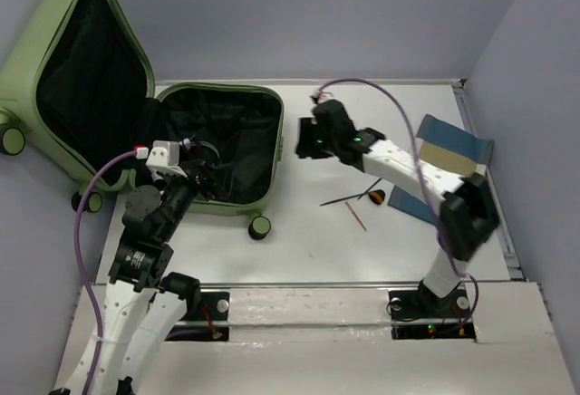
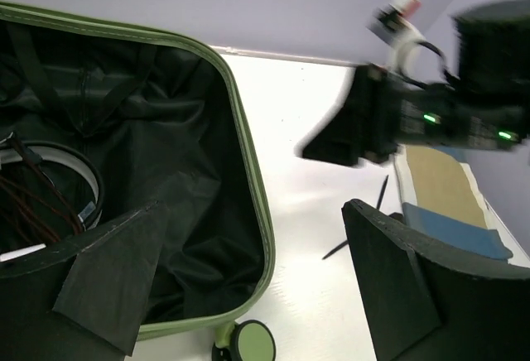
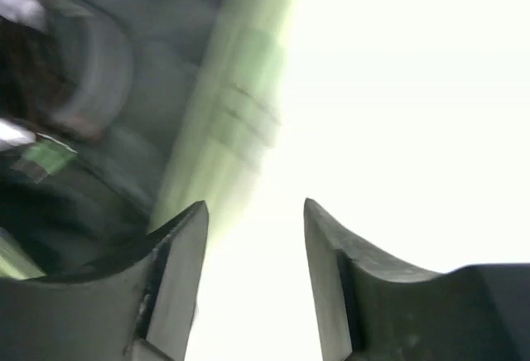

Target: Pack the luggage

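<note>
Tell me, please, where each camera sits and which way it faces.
Top external: above and behind the bases, looking down on table, luggage, left gripper and right gripper.
Left wrist: over the luggage, facing across it to the right gripper; own fingers at bottom.
Right wrist: beside the luggage rim, facing down at rim and table; own fingers at bottom.
Shared: all three show the luggage's green rim; top and left wrist show the right gripper.

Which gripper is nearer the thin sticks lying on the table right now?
Right. The right gripper is just up-left of the sticks; the left gripper is over the open luggage, farther off.
</note>
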You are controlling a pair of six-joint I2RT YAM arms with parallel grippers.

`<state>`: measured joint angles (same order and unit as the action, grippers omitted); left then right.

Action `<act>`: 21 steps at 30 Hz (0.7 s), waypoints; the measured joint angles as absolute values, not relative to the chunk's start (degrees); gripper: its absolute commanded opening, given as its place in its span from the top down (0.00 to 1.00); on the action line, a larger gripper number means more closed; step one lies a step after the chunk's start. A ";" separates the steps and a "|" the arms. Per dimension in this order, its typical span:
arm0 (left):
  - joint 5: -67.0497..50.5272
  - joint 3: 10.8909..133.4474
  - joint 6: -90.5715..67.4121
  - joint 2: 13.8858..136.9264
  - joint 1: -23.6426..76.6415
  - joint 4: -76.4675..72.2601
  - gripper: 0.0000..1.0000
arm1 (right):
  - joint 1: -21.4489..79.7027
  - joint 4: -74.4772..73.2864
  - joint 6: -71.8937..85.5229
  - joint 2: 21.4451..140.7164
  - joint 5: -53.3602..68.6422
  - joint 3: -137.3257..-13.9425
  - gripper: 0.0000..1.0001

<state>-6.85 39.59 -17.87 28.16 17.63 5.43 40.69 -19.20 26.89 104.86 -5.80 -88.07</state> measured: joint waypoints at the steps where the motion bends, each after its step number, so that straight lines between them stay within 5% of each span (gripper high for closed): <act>1: -7.05 39.59 -17.87 28.16 17.65 5.43 0.01 | 39.53 -19.92 26.85 100.73 -6.57 -83.20 0.56; 4: -7.64 39.57 -17.87 28.05 18.02 5.41 0.01 | 33.61 -19.75 28.29 85.62 -11.20 -65.93 0.51; 6: -8.10 39.59 -17.85 28.01 18.24 5.41 0.01 | 28.91 -19.86 29.82 78.26 -14.09 -57.23 0.29; 8: -8.49 39.59 -17.85 27.99 18.35 5.41 0.01 | 25.36 -20.27 31.03 73.76 -16.05 -50.30 0.20; 21: -9.32 39.57 -17.85 27.99 18.68 5.37 0.01 | 20.32 -20.71 30.85 79.37 -14.41 -42.96 0.29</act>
